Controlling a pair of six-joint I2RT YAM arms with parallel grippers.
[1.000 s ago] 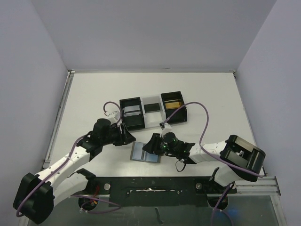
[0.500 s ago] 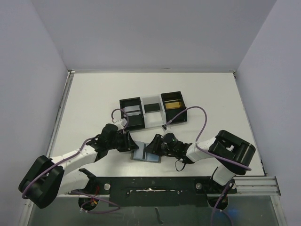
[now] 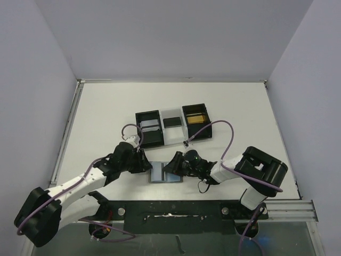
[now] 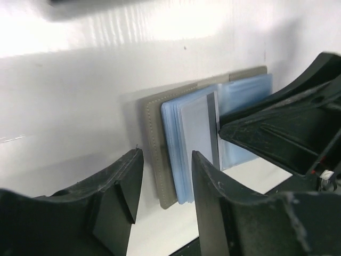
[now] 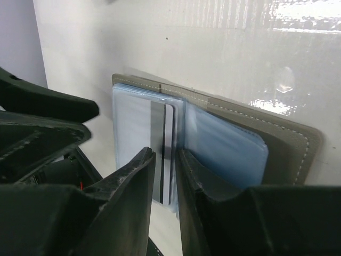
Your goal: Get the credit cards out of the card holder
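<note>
Grey stitched card holder (image 3: 161, 174) lies open, likely light and floppy; left end effector (image 3: 145, 162) released, grip of right end effector (image 3: 171, 166) unclear (pinch the exposed edge of the stiff card (image 5: 168, 128)).

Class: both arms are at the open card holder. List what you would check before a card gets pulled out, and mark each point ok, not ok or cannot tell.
1. Card holder lies open on the table: ok.
2. A striped card shows in its sleeve: ok.
3. Right pincer lined up on that card's edge, jaws close together either side of it: ok.
4. Right pincer actually gripping the card: cannot tell.
5. Left pincer holding the card holder down: cannot tell; its jaws stand apart at the grey edge.
</note>
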